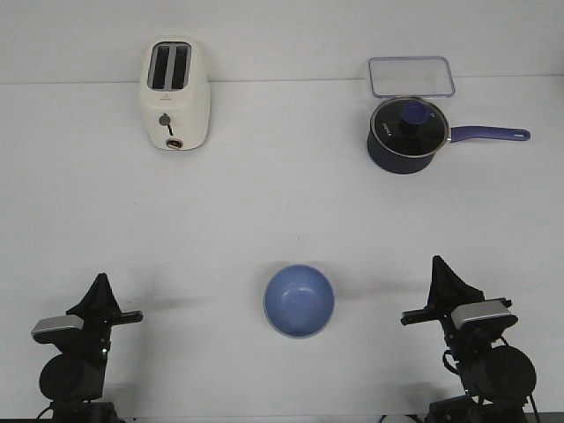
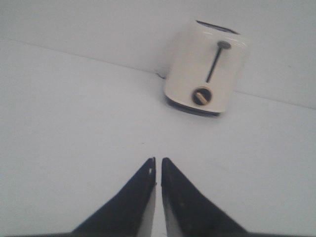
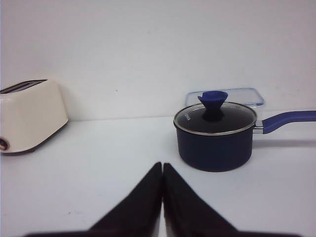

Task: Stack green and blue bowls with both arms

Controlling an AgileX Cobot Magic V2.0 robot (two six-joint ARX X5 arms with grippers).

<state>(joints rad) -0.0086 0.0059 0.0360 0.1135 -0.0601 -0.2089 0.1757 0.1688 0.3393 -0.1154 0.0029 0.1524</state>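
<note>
The periwinkle blue bowl (image 1: 300, 301) stands upright near the table's front edge, midway between my two arms. I see no green bowl in any view. My left gripper (image 1: 101, 280) rests at the front left, well to the left of the bowl, with its jaws shut and empty; in the left wrist view (image 2: 158, 161) only a hairline gap shows between the tips. My right gripper (image 1: 438, 263) rests at the front right, to the right of the bowl, shut and empty, as the right wrist view (image 3: 162, 165) also shows. Neither wrist view shows a bowl.
A cream toaster (image 1: 176, 95) stands at the back left, seen also in the left wrist view (image 2: 207, 69). A dark navy saucepan with glass lid (image 1: 405, 134) stands at the back right, with a clear flat container (image 1: 411, 76) behind it.
</note>
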